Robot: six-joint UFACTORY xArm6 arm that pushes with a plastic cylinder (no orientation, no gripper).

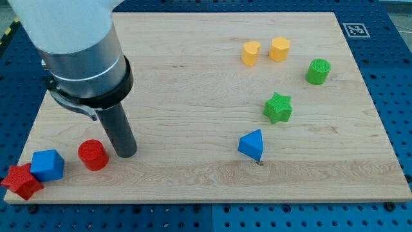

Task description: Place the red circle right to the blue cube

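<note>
The red circle (93,154) stands near the view's bottom left on the wooden board (193,84). The blue cube (47,165) sits just to its left, a small gap between them. My tip (127,153) rests on the board just to the right of the red circle, close to it; I cannot tell if it touches. The dark rod rises from the tip to the grey arm at the view's top left.
A red star block (21,182) lies at the bottom left corner, against the blue cube. A blue triangular block (252,144) is right of centre. A green star (277,107), green cylinder (318,71), yellow heart-like block (251,53) and yellow hexagon (279,49) sit at upper right.
</note>
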